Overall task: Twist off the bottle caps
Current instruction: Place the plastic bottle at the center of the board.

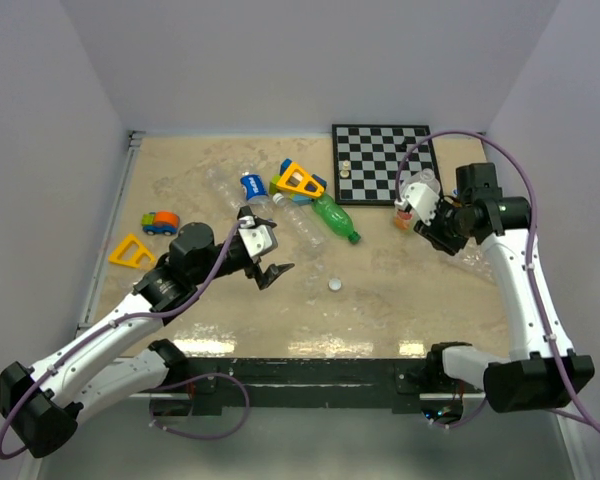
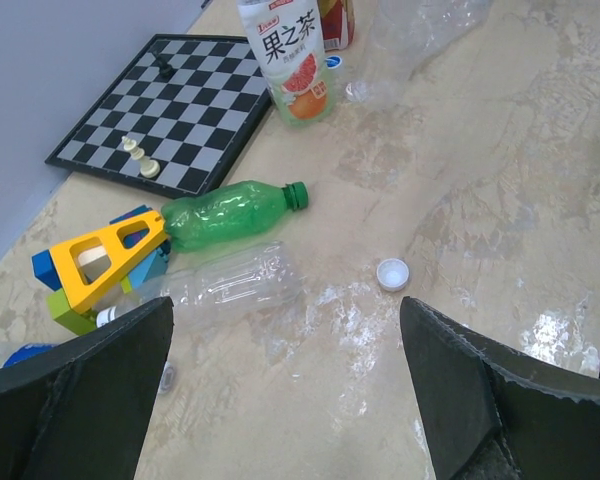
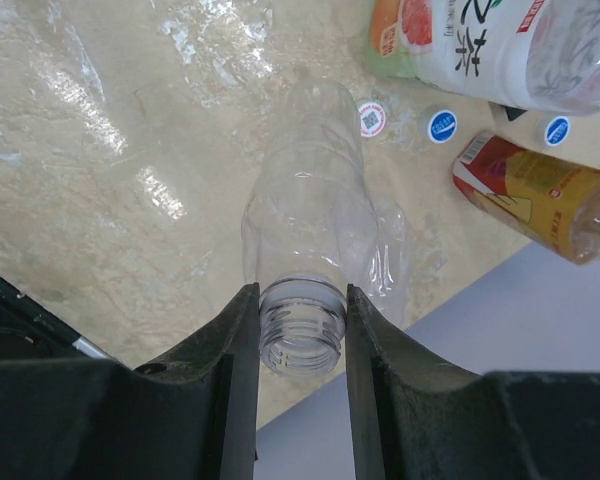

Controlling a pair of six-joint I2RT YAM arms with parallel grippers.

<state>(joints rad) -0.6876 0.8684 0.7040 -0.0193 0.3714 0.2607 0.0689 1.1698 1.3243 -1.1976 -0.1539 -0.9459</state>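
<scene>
A loose white bottle cap [image 2: 392,273] lies on the table; it also shows in the top view [image 1: 335,285]. My left gripper [image 2: 285,330] is open and empty above the table, just left of that cap in the top view [image 1: 272,270]. A green bottle [image 2: 230,212] with its green cap [image 2: 297,193] on and a clear bottle [image 2: 230,288] lie ahead of it. My right gripper [image 3: 300,335] is shut on the bare threaded neck of a clear crumpled bottle [image 3: 310,200] with no cap on it; the gripper is at the right of the table [image 1: 432,230].
A chessboard [image 1: 385,163] with a few pale pieces [image 2: 140,158] lies at the back. A tea bottle [image 3: 480,40] and an amber bottle [image 3: 540,200] lie by the right gripper, with three small printed caps [image 3: 441,125] beside them. Plastic toys [image 1: 298,180] sit mid-table, others [image 1: 130,250] at the left.
</scene>
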